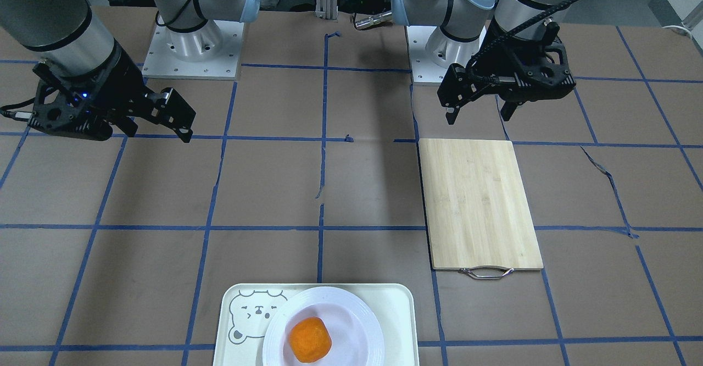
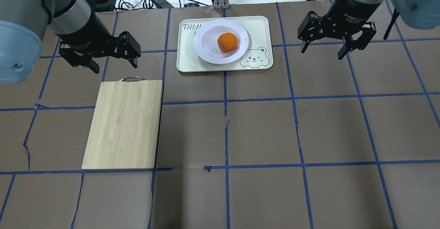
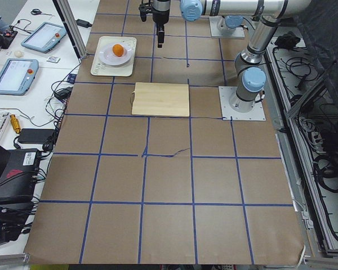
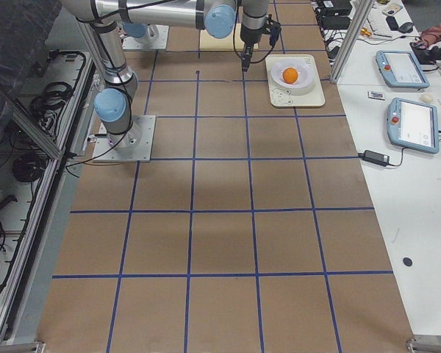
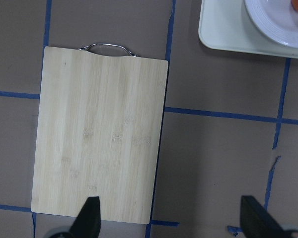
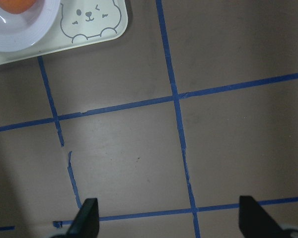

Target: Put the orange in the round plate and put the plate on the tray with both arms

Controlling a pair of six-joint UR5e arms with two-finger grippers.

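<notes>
Bamboo cutting board (image 2: pixel 123 124) at left, near wide-open, empty left gripper (image 2: pixel 114 65); centre, at far edge of table (image 2: pixel 261 132), orange (image 2: pixel 227 42) in round plate (image 2: pixel 206 46) inside raised rim of tray (image 2: pixel 266 24); right gripper (image 2: pixel 321 53), likewise spread and empty, well apart.
</notes>
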